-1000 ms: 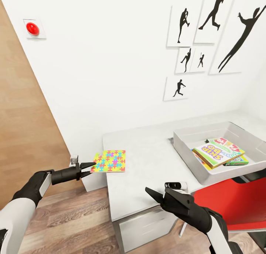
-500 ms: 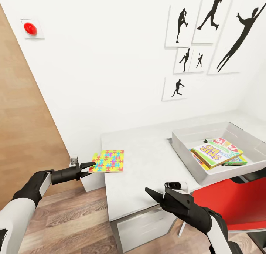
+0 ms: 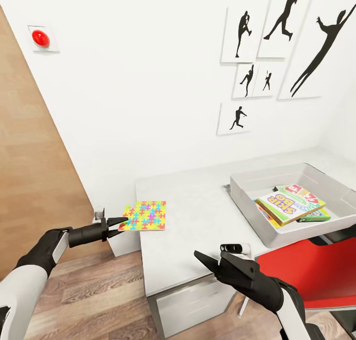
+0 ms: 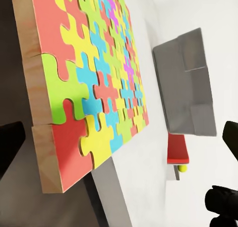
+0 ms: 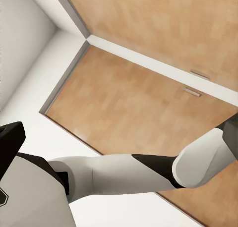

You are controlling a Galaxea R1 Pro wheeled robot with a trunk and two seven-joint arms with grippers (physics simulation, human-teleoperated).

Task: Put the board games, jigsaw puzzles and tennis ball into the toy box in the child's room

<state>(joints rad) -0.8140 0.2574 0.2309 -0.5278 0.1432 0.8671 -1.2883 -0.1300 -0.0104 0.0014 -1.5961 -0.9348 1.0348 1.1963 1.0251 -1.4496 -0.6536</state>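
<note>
the left claw [image 3: 120, 223] is open around the near edge of the jigsaw puzzle [image 3: 144, 216], which lies flat at the counter [image 3: 198, 216] corner. the right claw [image 3: 207, 262] hangs released. board games [image 3: 289, 204] lie in the toy box [image 3: 252, 209].

wall [image 3: 148, 107] white w/ silhouette pics [image 3: 277, 58] | wood floor [image 3: 99, 300] | red chair [image 3: 316, 270]

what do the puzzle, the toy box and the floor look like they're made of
Puzzle: seemingly wood, with pale grain on its thick edges; a matte top of bright interlocking colours.
Toy box: smooth grey, thin-walled and matte, perhaps plastic; this render leaves it open.
Floor: wood planks or laminate, brown, with grain streaks and seams.
</note>
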